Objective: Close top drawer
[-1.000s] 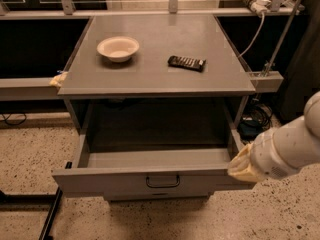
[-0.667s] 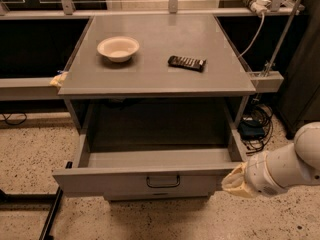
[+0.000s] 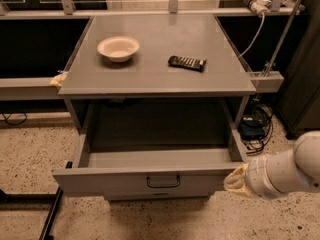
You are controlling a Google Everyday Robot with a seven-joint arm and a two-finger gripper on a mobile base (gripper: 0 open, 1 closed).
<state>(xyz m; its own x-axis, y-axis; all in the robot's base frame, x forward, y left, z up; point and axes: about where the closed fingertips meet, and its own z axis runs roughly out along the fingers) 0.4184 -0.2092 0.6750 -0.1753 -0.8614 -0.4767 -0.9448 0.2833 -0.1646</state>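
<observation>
End effector (image 3: 236, 180) low right, against right end of top drawer (image 3: 100, 180) front panel; I cannot tell whether open or closed. Drawer stands well out beneath bench (image 3: 160, 81), handle (image 3: 163, 181) at centre. I'd shift contact toward centre, press flat, push straight in, slow, so drawer doesn't rack. Farther back: bowl (image 3: 118, 48) and black remote-like object (image 3: 187, 62) on bench; avoid jolting.

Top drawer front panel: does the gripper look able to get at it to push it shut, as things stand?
Probably yes. The gripper sits at the right end of the front of the open top drawer, with nothing between them; whether they already touch cannot be told.
</observation>
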